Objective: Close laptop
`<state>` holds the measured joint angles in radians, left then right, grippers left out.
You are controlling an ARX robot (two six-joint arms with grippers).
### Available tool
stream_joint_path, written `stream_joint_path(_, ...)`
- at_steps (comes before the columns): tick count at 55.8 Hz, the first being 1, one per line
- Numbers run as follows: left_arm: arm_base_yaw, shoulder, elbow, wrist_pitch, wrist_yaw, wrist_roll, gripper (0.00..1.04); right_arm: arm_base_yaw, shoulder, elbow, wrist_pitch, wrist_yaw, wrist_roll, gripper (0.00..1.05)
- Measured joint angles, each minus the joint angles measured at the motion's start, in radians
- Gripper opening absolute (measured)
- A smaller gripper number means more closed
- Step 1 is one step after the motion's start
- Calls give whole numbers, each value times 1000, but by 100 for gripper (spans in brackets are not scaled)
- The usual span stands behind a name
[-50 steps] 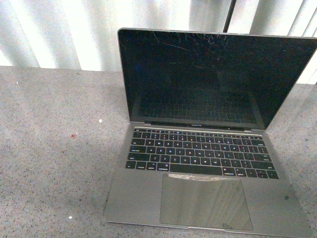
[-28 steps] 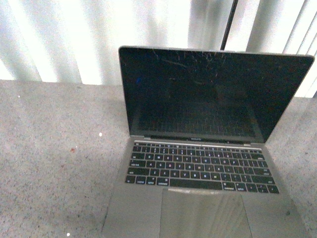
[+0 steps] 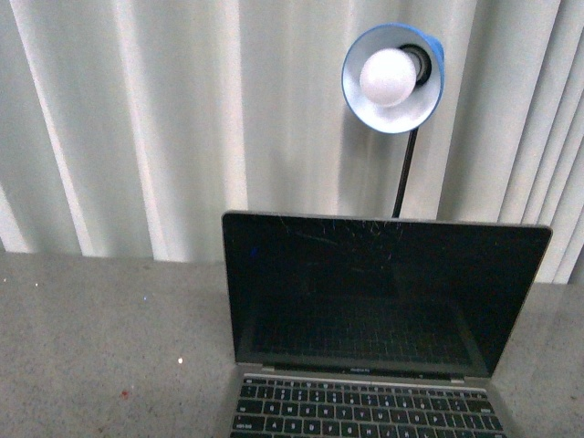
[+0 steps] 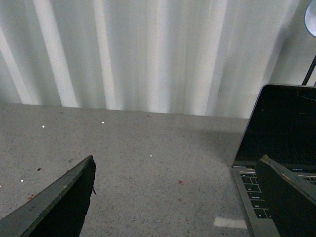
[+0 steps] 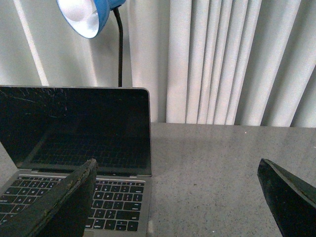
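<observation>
**Lid standing open, both arms hanging clear**

The left fingers (image 4: 59, 207) are spreading wide with nothing between them, hovering over bare counter (image 4: 148, 148) left of the laptop (image 4: 281, 128). The right fingers (image 5: 59, 207) are gaping too, empty, hanging near its right side.

The laptop is sitting open close to the robot, screen nearly upright and facing it.

Risks, as I am judging them:
- A low push on the glossy screen could be sliding the laptop backward instead of folding it.
- Pressing one corner could be twisting the lid.
- Reaching over the top edge could be knocking the lamp (image 3: 392, 78), which is leaning above and behind it.

Open counter is lying on both sides. The curtain (image 3: 164, 119) is closing off the back.
</observation>
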<state>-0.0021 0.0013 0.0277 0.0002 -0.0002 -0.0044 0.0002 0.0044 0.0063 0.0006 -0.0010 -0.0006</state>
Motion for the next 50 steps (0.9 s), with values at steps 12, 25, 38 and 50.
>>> stream_joint_path(12,0,0,0,0,0,0,98,0,0,0,0,0,0,97)
stream_joint_path(25,0,0,0,0,0,0,98,0,0,0,0,0,0,97)
stream_joint_path(38,-132,185,27,68,-237,-156,98,-104,235,109,-125,-175,35,97)
stream_joint_path(50,-186,642,204,496,-99,-105,98,-146,543,227,145,-386,-269,97)
